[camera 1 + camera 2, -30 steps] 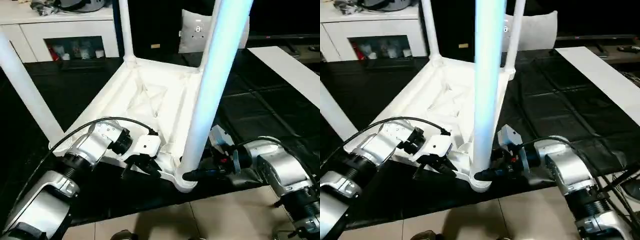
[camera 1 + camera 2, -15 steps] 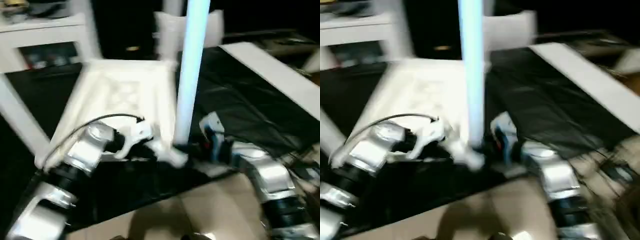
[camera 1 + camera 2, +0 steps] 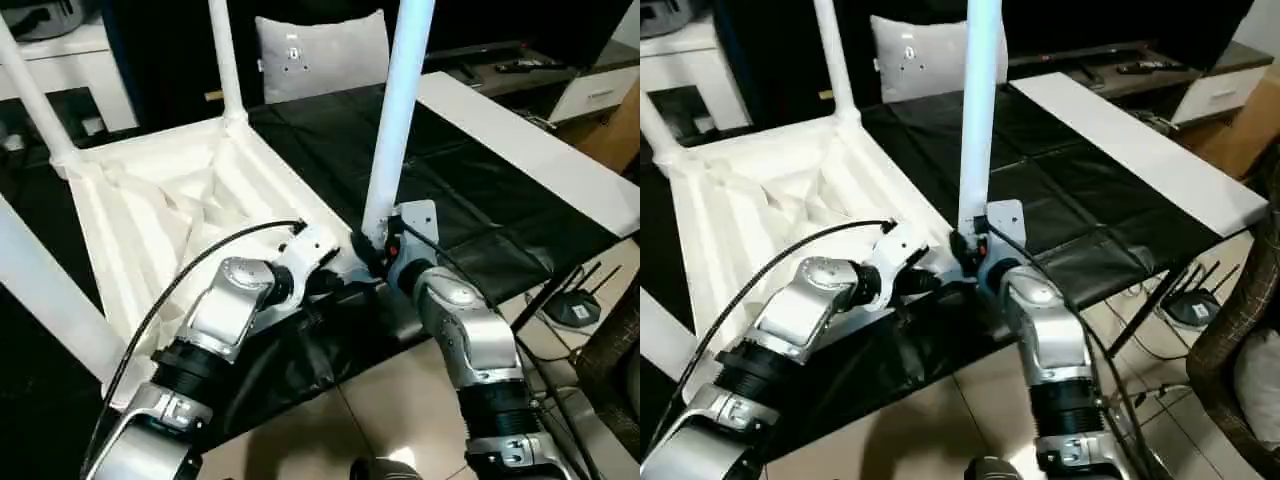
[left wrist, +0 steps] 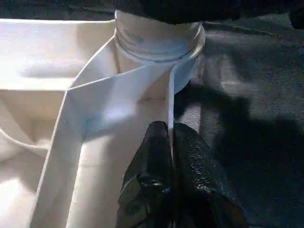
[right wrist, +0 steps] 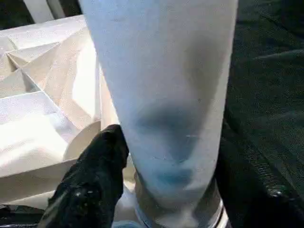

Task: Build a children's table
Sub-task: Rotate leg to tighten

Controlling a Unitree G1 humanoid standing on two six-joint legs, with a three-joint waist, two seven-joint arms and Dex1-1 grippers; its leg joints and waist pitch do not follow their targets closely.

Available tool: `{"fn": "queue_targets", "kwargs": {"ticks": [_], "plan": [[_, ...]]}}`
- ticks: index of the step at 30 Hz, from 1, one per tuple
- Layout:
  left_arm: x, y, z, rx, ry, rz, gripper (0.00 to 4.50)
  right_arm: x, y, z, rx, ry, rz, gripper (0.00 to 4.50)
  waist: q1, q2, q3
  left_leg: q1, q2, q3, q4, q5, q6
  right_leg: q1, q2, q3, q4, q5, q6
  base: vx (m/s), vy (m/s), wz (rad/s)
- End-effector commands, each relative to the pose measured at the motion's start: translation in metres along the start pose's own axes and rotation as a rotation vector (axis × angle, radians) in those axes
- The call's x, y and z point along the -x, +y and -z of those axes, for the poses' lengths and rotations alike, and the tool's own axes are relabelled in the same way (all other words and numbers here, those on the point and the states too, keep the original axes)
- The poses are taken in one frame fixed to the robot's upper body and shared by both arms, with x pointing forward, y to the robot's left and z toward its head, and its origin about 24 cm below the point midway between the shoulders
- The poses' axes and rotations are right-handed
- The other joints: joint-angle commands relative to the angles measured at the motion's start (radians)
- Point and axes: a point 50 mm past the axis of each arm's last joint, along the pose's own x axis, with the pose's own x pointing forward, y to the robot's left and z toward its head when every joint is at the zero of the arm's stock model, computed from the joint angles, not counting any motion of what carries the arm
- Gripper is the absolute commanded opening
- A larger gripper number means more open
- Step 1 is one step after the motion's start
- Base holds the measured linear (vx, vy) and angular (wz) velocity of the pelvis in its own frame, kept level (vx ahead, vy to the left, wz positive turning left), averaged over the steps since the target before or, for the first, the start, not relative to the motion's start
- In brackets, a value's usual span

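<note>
The children's table lies upside down on the black-covered surface, its ribbed white top (image 3: 150,200) facing up. Its legs stand upright in the corner sockets: the near leg (image 3: 395,120), a far leg (image 3: 225,60) and two on the left (image 3: 30,90), (image 3: 50,300). My left gripper (image 4: 170,137) is shut on the thin rim wall of the top, just beside the near corner socket (image 4: 159,42). My right gripper (image 3: 378,255) sits at the foot of the near leg (image 5: 166,95), which stands right in front of it.
A grey-white pillow (image 3: 320,55) leans at the back, with a white cabinet (image 3: 60,60) to its left. A long white board (image 3: 530,150) lies across the right side. The black surface ends close in front of both arms, above a tiled floor (image 3: 390,400).
The whole view has swung round, so the camera moved. Both grippers stay at the near corner socket, the left still pinching the rim.
</note>
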Motion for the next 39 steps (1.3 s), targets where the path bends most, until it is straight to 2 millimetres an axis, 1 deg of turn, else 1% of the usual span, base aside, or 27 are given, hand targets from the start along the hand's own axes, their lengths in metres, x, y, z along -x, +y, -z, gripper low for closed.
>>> {"fn": "queue_targets", "kwargs": {"ticks": [1,3,4,6,7,8,9,11,12,13,14,15,16,17,18,19,20,22,23,25,27,29,31,32,34,36,39], "plan": [[0.004,-0.009,-0.029,-0.108,-0.118,0.062,0.00,-0.002,0.020,-0.010,0.034,-0.040,-0.185,3.23,0.015,-0.002,-0.087,0.011,0.047,-0.023,-0.079,-0.288,0.047,0.058,-0.050,0.049,-0.062,-0.285,-0.189,0.000,0.000,0.00],[0.009,-0.004,-0.025,-0.162,-0.091,0.078,0.00,0.007,0.010,-0.008,0.071,-0.019,-0.255,3.58,0.029,-0.006,-0.092,0.006,0.045,-0.018,-0.071,-0.218,0.086,0.065,-0.047,0.050,-0.053,-0.232,-0.201,0.000,0.000,0.00],[0.009,-0.004,-0.025,-0.162,-0.091,0.078,0.00,0.007,0.010,-0.008,0.071,-0.019,-0.255,3.58,0.029,-0.006,-0.092,0.006,0.045,-0.018,-0.071,-0.218,0.086,0.065,-0.047,0.050,-0.053,-0.232,-0.201,0.000,0.000,0.00],[0.011,-0.002,-0.024,-0.168,-0.081,0.084,0.00,0.011,0.007,-0.007,0.074,-0.007,-0.294,3.71,0.048,-0.003,-0.091,0.011,0.050,-0.014,-0.069,-0.170,0.100,0.059,-0.046,0.052,-0.045,-0.194,-0.220,0.000,0.000,0.00],[0.013,0.000,-0.022,-0.179,-0.075,0.099,0.00,0.015,0.003,-0.006,0.082,0.003,-0.334,3.86,0.052,-0.004,-0.091,0.012,0.050,-0.014,-0.069,-0.169,0.100,0.060,-0.045,0.052,-0.045,-0.195,-0.225,0.000,0.000,0.00],[0.017,0.003,-0.019,-0.222,-0.066,0.150,0.00,0.026,-0.004,-0.006,0.118,0.014,-0.431,3.99,0.064,-0.002,-0.090,0.015,0.051,-0.013,-0.069,-0.178,0.099,0.062,-0.043,0.051,-0.046,-0.209,-0.223,0.000,0.000,0.00],[0.019,0.004,-0.017,-0.238,-0.062,0.172,0.00,0.029,-0.007,-0.006,0.135,0.021,-0.460,4.06,0.074,-0.002,-0.089,0.019,0.054,-0.011,-0.070,-0.196,0.099,0.061,-0.042,0.054,-0.049,-0.221,-0.214,0.000,0.000,0.00],[0.022,0.007,-0.014,-0.265,-0.049,0.196,0.00,0.034,-0.011,-0.006,0.172,0.030,-0.519,4.10,0.086,0.000,-0.086,0.023,0.056,-0.013,-0.073,-0.217,0.087,0.056,-0.041,0.053,-0.049,-0.244,-0.214,0.000,0.000,0.00],[0.026,0.008,-0.010,-0.304,-0.027,0.256,0.00,0.042,-0.016,-0.005,0.210,0.058,-0.603,4.31,0.091,-0.001,-0.084,0.025,0.058,-0.012,-0.076,-0.239,0.069,0.054,-0.042,0.054,-0.052,-0.279,-0.208,0.000,0.000,0.00],[0.029,0.009,-0.007,-0.324,-0.015,0.290,0.00,0.046,-0.018,-0.005,0.228,0.076,-0.647,4.43,0.096,-0.002,-0.085,0.025,0.055,-0.013,-0.076,-0.251,0.062,0.055,-0.042,0.053,-0.055,-0.299,-0.199,0.000,0.000,0.00],[0.032,0.008,-0.005,-0.349,-0.017,0.344,0.00,0.049,-0.020,-0.005,0.239,0.087,-0.681,4.43,0.106,-0.002,-0.083,0.036,0.058,-0.010,-0.076,-0.280,0.053,0.048,-0.042,0.056,-0.059,-0.328,-0.191,0.000,0.000,0.00],[0.035,0.008,-0.003,-0.368,-0.008,0.390,0.00,0.051,-0.023,-0.006,0.246,0.097,-0.713,4.43,0.110,-0.001,-0.080,0.033,0.059,-0.011,-0.080,-0.299,0.045,0.048,-0.044,0.057,-0.060,-0.351,-0.186,0.000,0.000,0.00],[0.035,0.008,-0.003,-0.372,-0.005,0.395,0.00,0.052,-0.023,-0.006,0.246,0.100,-0.719,4.43,0.115,0.001,-0.081,0.037,0.060,-0.012,-0.081,-0.318,0.032,0.043,-0.043,0.058,-0.060,-0.362,-0.182,0.000,0.000,0.00],[0.039,0.009,0.000,-0.409,0.023,0.442,0.00,0.054,-0.026,-0.006,0.255,0.126,-0.770,4.43,0.116,-0.002,-0.079,0.039,0.060,-0.012,-0.082,-0.328,0.027,0.040,-0.042,0.058,-0.063,-0.372,-0.181,0.000,0.000,0.00],[0.040,0.010,0.002,-0.424,0.034,0.466,0.00,0.056,-0.026,-0.006,0.262,0.136,-0.791,4.43,0.122,-0.001,-0.080,0.043,0.061,-0.013,-0.083,-0.340,0.017,0.041,-0.044,0.059,-0.062,-0.382,-0.179,0.000,0.000,0.00],[0.042,0.009,0.003,-0.439,0.042,0.506,0.00,0.058,-0.027,-0.006,0.266,0.158,-0.839,4.43,0.127,-0.001,-0.078,0.044,0.061,-0.012,-0.084,-0.349,0.012,0.038,-0.043,0.061,-0.062,-0.388,-0.179,0.000,0.000,0.00],[0.043,0.009,0.004,-0.446,0.047,0.532,0.00,0.060,-0.028,-0.006,0.268,0.172,-0.870,4.43,0.131,-0.001,-0.079,0.044,0.062,-0.012,-0.085,-0.351,0.009,0.040,-0.044,0.062,-0.060,-0.389,-0.178,0.000,0.000,0.00],[0.048,0.009,0.006,-0.457,0.071,0.607,0.00,0.064,-0.031,-0.004,0.291,0.219,-0.934,4.43,0.141,-0.008,-0.078,0.048,0.064,-0.008,-0.087,-0.354,0.004,0.036,-0.045,0.067,-0.058,-0.388,-0.182,0.000,0.000,0.00],[0.049,0.009,0.006,-0.467,0.078,0.639,0.00,0.065,-0.032,-0.003,0.300,0.235,-0.953,4.43,0.145,-0.004,-0.079,0.046,0.064,-0.008,-0.087,-0.347,0.001,0.038,-0.047,0.068,-0.056,-0.383,-0.186,0.000,0.000,0.00],[0.051,0.009,0.007,-0.481,0.098,0.681,0.00,0.067,-0.034,-0.003,0.303,0.254,-0.994,4.43,0.150,-0.006,-0.079,0.045,0.063,-0.007,-0.087,-0.349,0.000,0.037,-0.047,0.068,-0.057,-0.396,-0.184,0.000,0.000,0.00],[0.053,0.008,0.008,-0.510,0.120,0.730,0.00,0.068,-0.034,-0.004,0.296,0.259,-1.040,4.16,0.156,-0.013,-0.080,0.043,0.064,-0.006,-0.086,-0.340,0.002,0.038,-0.049,0.069,-0.057,-0.399,-0.183,0.000,0.000,0.00],[0.053,0.009,0.008,-0.535,0.129,0.762,0.00,0.068,-0.033,-0.005,0.287,0.261,-1.074,4.07,0.162,-0.017,-0.081,0.041,0.064,-0.005,-0.085,-0.324,0.005,0.040,-0.050,0.069,-0.055,-0.395,-0.183,0.000,0.000,0.00],[0.053,0.008,0.007,-0.551,0.132,0.783,0.00,0.068,-0.032,-0.005,0.285,0.272,-1.102,3.73,0.165,-0.016,-0.082,0.042,0.066,-0.006,-0.086,-0.314,0.001,0.039,-0.050,0.068,-0.053,-0.392,-0.184,0.000,0.000,0.00],[0.053,0.007,0.007,-0.556,0.134,0.794,0.00,0.068,-0.032,-0.005,0.287,0.280,-1.117,3.73,0.165,-0.016,-0.082,0.042,0.066,-0.005,-0.086,-0.313,0.001,0.040,-0.050,0.068,-0.052,-0.391,-0.185,0.000,0.000,0.00],[0.053,0.006,0.007,-0.575,0.145,0.815,0.00,0.068,-0.030,-0.004,0.291,0.292,-1.141,3.44,0.166,-0.018,-0.082,0.042,0.067,-0.005,-0.087,-0.311,-0.002,0.039,-0.050,0.069,-0.049,-0.382,-0.189,0.000,0.000,0.00],[0.052,0.005,0.007,-0.588,0.149,0.820,0.00,0.066,-0.028,-0.004,0.294,0.290,-1.148,3.32,0.168,-0.019,-0.084,0.043,0.068,-0.005,-0.086,-0.310,-0.006,0.038,-0.052,0.070,-0.049,-0.372,-0.193,0.000,0.000,0.00],[0.050,0.005,0.006,-0.596,0.144,0.823,0.00,0.064,-0.025,-0.003,0.296,0.290,-1.161,3.18,0.170,-0.021,-0.085,0.040,0.067,-0.005,-0.087,-0.297,-0.007,0.042,-0.051,0.069,-0.046,-0.355,-0.197,0.000,0.000,0.00]]}}
